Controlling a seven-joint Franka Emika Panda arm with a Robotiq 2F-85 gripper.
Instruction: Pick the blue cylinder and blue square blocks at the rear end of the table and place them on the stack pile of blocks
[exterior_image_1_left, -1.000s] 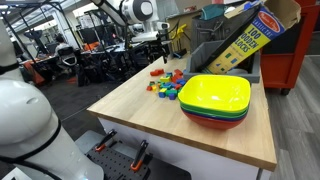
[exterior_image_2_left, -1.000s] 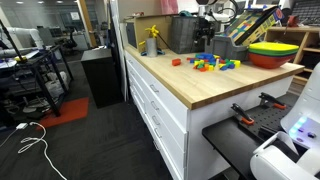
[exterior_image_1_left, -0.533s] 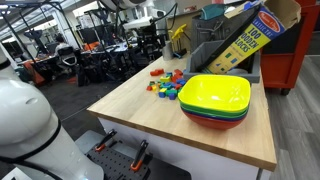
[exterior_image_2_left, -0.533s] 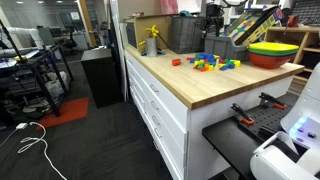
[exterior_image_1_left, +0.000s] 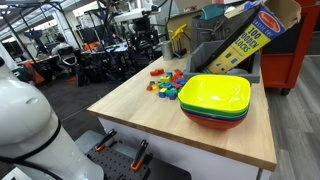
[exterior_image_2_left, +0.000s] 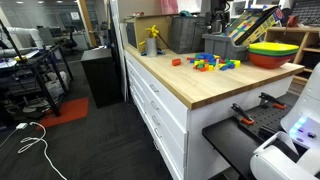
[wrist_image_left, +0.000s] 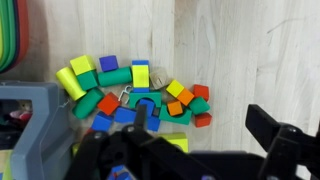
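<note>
- The gripper (wrist_image_left: 148, 112) hangs above the table (exterior_image_1_left: 130, 118), its jaws spread wide apart and clasping nothing.
- The stack pile of blocks (wrist_image_left: 135, 92) lies scattered on the wood beneath it, near the stacked bowls (exterior_image_1_left: 215, 100).

A bright, evenly lit workshop hall. In an exterior view dark carpet (exterior_image_2_left: 95, 140) covers the floor, with white cables (exterior_image_2_left: 28, 140) lying loose and a reddish mat (exterior_image_2_left: 68, 106) beside a black cabinet (exterior_image_2_left: 100, 75); a black rack (exterior_image_2_left: 28, 85) stands near. The wood-topped table (exterior_image_2_left: 185, 85) has white drawers (exterior_image_2_left: 155, 100). Elsewhere: grey floor (exterior_image_1_left: 295, 120), a red cabinet (exterior_image_1_left: 290, 55), and office chairs (exterior_image_1_left: 70, 60) well behind.
</note>
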